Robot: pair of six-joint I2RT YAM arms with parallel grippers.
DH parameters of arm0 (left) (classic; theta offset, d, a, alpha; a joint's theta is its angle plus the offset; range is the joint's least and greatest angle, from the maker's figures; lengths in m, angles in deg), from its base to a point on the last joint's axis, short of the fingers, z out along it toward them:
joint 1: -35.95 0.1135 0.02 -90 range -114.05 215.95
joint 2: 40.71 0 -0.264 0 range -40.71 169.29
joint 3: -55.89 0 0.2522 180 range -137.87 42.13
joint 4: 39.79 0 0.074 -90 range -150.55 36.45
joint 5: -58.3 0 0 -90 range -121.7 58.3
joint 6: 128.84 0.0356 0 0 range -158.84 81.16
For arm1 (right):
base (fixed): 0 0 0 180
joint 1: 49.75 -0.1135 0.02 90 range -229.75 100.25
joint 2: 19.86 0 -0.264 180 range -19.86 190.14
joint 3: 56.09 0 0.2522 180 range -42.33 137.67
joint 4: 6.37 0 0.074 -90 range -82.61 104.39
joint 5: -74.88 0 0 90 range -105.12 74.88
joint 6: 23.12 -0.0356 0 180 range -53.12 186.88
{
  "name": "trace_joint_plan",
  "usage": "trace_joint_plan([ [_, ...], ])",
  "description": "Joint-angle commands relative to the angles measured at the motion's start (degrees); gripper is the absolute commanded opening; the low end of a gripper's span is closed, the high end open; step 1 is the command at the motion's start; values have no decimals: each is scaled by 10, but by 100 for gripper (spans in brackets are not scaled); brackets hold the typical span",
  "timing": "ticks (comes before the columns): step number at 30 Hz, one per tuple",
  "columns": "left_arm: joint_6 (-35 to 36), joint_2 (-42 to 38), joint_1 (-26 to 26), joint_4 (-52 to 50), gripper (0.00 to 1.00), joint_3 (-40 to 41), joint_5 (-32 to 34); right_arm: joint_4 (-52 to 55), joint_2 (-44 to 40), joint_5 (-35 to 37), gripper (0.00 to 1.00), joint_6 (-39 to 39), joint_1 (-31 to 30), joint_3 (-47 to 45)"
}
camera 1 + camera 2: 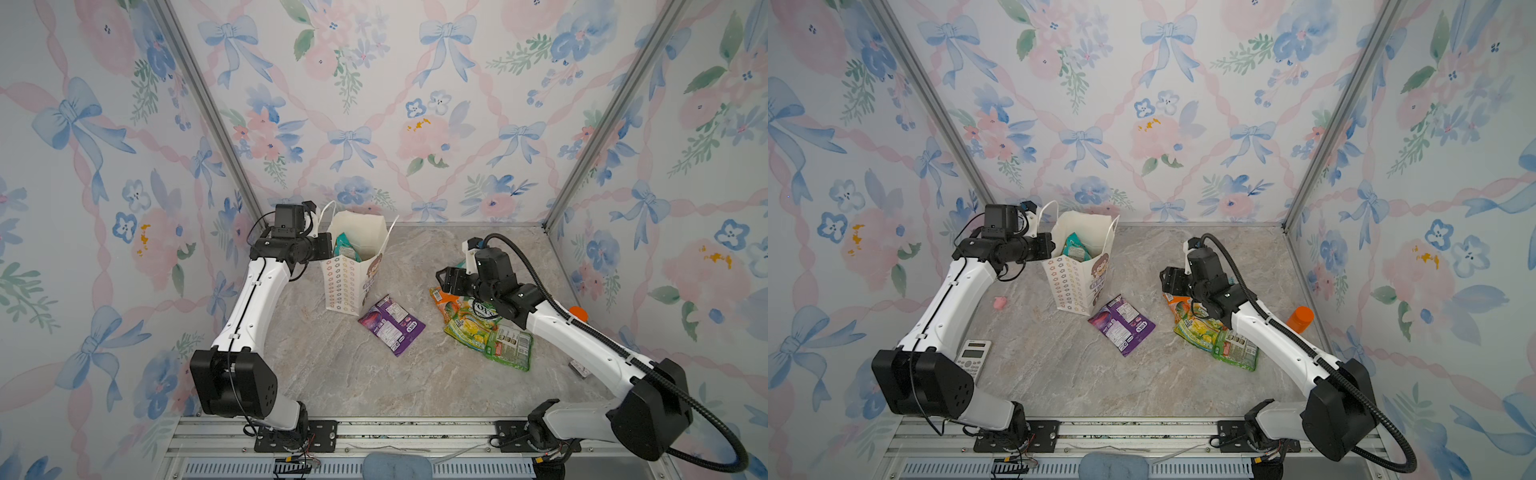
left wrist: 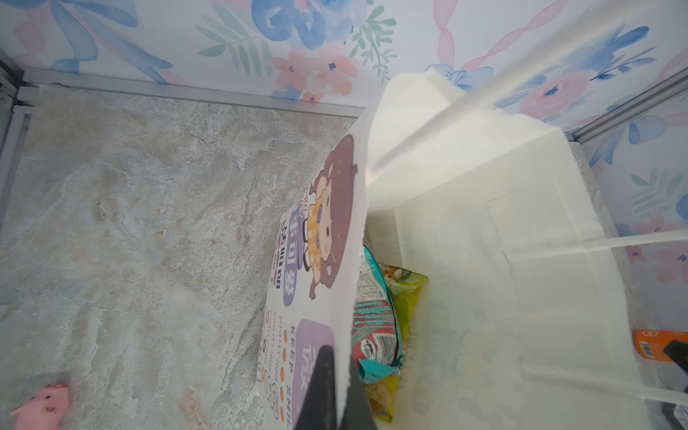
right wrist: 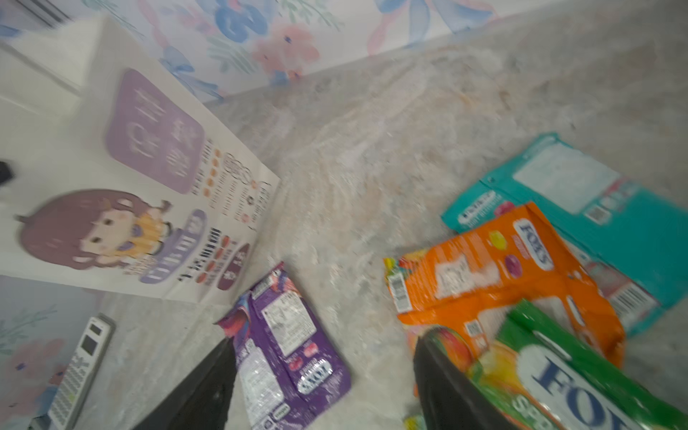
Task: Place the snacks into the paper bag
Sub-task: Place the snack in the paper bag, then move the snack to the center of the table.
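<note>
Both top views show 1 paper bag [image 1: 353, 286] upright at back-left of the table [image 1: 374, 386], mouth up, tall axis vertical, w/ 2 white cord handles [image 2: 484, 95]. It's cream-white. The small-flower side panel faces front-left; the cartoon-girl panel w/ purple text blocks faces the R arm's side. L gripper [image 1: 326, 247] sits at the bag's rim. Left wrist view: its jaws are closed tight, pinching the rim of the printed panel. 2 snacks show inside the bag: a teal-red pouch [image 2: 376, 316] on edge and a yellow-green pouch [image 2: 407, 288] behind it.

On the table 5 pouches are visible, all flat & glossy. The purple pouch [image 1: 390, 324] lies alone, back label up, long axis diagonal to the table edge. One corner is just beside the bag's base; the FOX'S logo is at the front-right end. The other 4 overlap in a pile under the R wrist:
- orange pouch [image 1: 444, 301], near the back
- green-yellow pouch [image 1: 467, 330] w/ FOX'S logo, lying over the orange
- green pouch [image 1: 509, 347], label side up, toward the front
- teal pouch [image 3: 595, 208], under the orange, mostly hidden from above

R gripper [image 3: 324, 338] hovers by the pile's back end, jaws spread wide, nothing held. Right wrist view shows bare table btwn them, purple pouch on one side, pile on the other.

Also on the table: 1 calculator [image 1: 973, 357], 1 pink toy [image 1: 1000, 303], 1 orange bottle [image 1: 1300, 318].
</note>
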Motion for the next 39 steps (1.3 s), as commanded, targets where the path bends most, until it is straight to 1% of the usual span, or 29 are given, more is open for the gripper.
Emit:
trace_joint_plan([
  [1, 12, 5, 3, 26, 0, 5, 6, 45, -41, 11, 77, -29, 33, -55],
  [4, 12, 5, 3, 26, 0, 5, 7, 39, -60, -6, 78, -48, 72, -108],
  [5, 12, 6, 4, 26, 0, 5, 8, 37, -64, -12, 78, -69, 83, -122],
  [10, 12, 7, 4, 26, 0, 6, 7, 46, -67, -16, 78, -78, 112, -160],
  [17, 12, 8, 4, 26, 0, 6, 7, 29, -66, -40, 77, -96, 153, -218],
  [24, 12, 9, 5, 26, 0, 6, 6, 0, -60, -49, 75, -99, 163, -242],
  [29, 11, 10, 5, 26, 0, 7, 4, -33, -38, -72, 71, -99, 165, -244],
  [39, 10, 13, 5, 25, 0, 6, -5, -46, 6, -75, 71, -77, 165, -221],
])
